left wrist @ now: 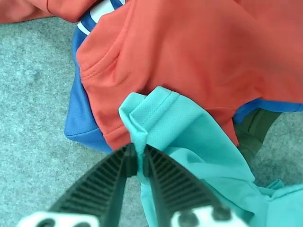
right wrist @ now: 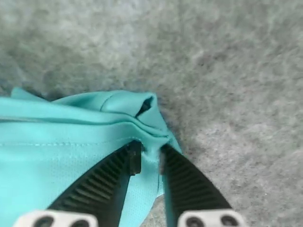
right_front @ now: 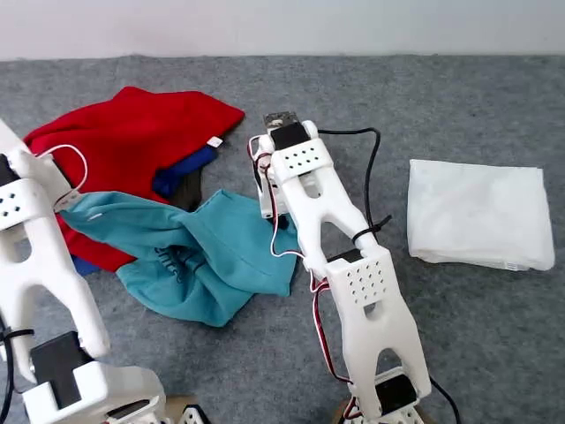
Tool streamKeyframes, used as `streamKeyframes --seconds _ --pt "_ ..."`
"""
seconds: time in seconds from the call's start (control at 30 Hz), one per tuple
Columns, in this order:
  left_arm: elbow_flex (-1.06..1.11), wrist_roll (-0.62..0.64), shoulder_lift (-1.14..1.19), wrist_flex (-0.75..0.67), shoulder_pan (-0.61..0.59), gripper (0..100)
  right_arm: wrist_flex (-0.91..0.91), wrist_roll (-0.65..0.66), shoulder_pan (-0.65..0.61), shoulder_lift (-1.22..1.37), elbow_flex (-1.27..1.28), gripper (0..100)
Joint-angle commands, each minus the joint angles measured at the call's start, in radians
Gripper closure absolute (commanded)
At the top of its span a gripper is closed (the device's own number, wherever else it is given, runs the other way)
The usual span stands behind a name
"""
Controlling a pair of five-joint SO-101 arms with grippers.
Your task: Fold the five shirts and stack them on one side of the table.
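The left hand (left wrist: 137, 156) is clenched on a hem fold of the teal shirt (right_front: 203, 256), above the red shirt (left wrist: 189, 56). The right hand (right wrist: 149, 153) grips another edge of the teal shirt near the middle of the desk (right_front: 494, 353). A white shirt (right_front: 477, 212) lies folded by the right edge. The second shirt seems to be in hand. The next move calls for drawing the teal shirt clear of the others and spreading it flat.

Bright, even light lies across the grey table (right_front: 477, 106); soft, thin shadows hug the white shirt (right_front: 477, 216) at right; source probably overhead.

blue shirt (right_front: 181, 175), dark shirt (right_front: 188, 190), mostly covered
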Motion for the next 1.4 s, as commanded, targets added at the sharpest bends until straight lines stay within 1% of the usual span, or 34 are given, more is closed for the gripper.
streamKeyframes --seconds 0.0,0.17,0.33,0.43,0.53,0.63,0.83,0.97,1.03,1.13,1.23,1.37 --pt "-0.007 -0.006 -0.011 0.005 0.002 99 -0.008 -0.002 -0.008 -0.016 -0.046 96.6" --pt "-0.007 -0.006 -0.011 0.009 0.002 99 -0.016 -0.002 -0.002 -0.016 -0.055 96.7" --pt "-0.007 -0.006 -0.011 0.009 0.002 99 0.019 0.009 -0.001 -0.016 -0.166 96.8" --pt "-0.007 -0.006 -0.011 0.009 0.002 99 0.070 0.115 -0.019 -0.016 -0.275 97.0" --pt "-0.007 -0.006 -0.011 0.011 0.002 99 0.071 0.190 -0.028 -0.016 -0.368 98.3" --pt "-0.012 -0.008 -0.012 0.025 0.002 99 0.071 0.218 -0.033 -0.016 -0.450 98.9" --pt "-0.015 -0.021 -0.012 0.031 0.003 99 0.071 0.221 -0.030 -0.016 -0.594 99.1" --pt "-0.030 -0.026 -0.014 0.034 0.002 99 0.073 0.290 -0.030 -0.016 -0.721 99.1" --pt "-0.079 -0.031 -0.014 0.052 0.008 99 0.074 0.336 -0.028 -0.019 -0.792 99.1" --pt "-0.242 -0.084 -0.026 0.095 0.054 99 0.074 0.482 -0.033 -0.104 -0.767 99.1" --pt "-0.452 -0.112 -0.057 0.137 0.106 99 0.071 0.491 -0.031 -0.216 -0.763 99.1" --pt "-0.697 -0.109 -0.061 0.199 0.203 99 0.073 0.493 -0.012 -0.367 -0.755 99.1"
